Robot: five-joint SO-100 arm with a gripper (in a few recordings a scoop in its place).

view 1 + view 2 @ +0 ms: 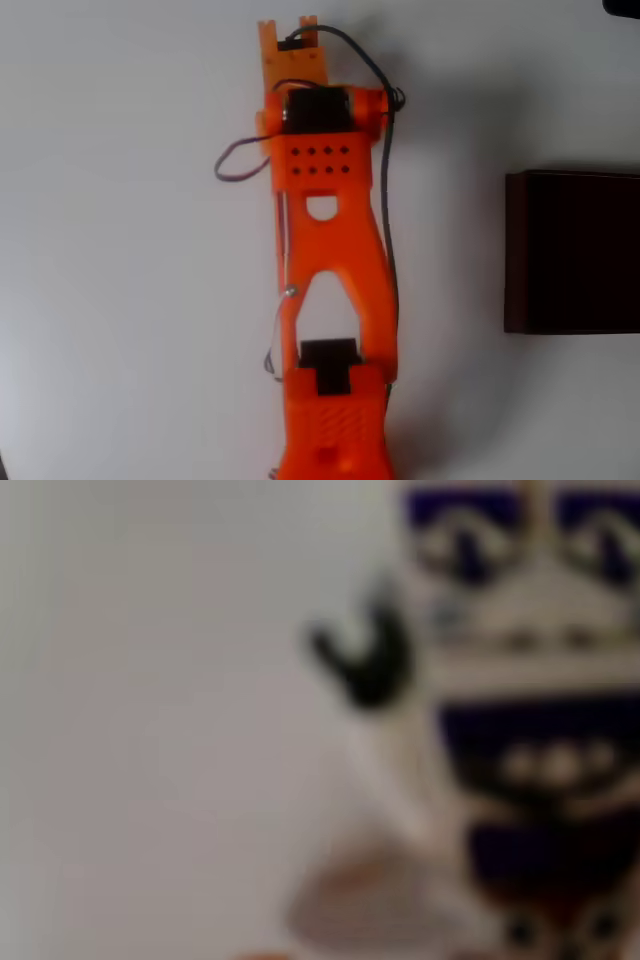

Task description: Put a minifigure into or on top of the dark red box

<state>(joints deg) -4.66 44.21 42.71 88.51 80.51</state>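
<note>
**A:** Start from the overhead view. What's there?

**B:** An orange arm (330, 250) runs up the middle of a pale table (120, 300), from its base at the bottom edge to the wrist near the top. A dark cable (388, 200) loops along its right side. The gripper (290, 40) points down at the table; I see two short orange prongs there, but the wrist body hides the fingertips.

**A:** So is it holding anything, from above?

**B:** I cannot tell. The gap and whatever sits in it are hidden beneath the arm.

**A:** And the dark red box?

**B:** The dark red box (515, 250) lies at the right edge, partly cut off by the frame, well apart from the arm. Maroon wall on its left side, near-black inside.

**A:** Now the wrist view.

**B:** Very blurred. The minifigure (530, 710) fills the right half, extremely close to the lens: white and light grey body with dark blue bands and small pale marks. One arm is raised on its left side, ending in a black claw-shaped hand (365, 660). Behind it is a plain pale surface. A faint orange-brown smear sits near the bottom, too soft to identify.

**A:** Is it gripped?

**B:** Cannot tell; no finger is clearly visible against it.
</note>
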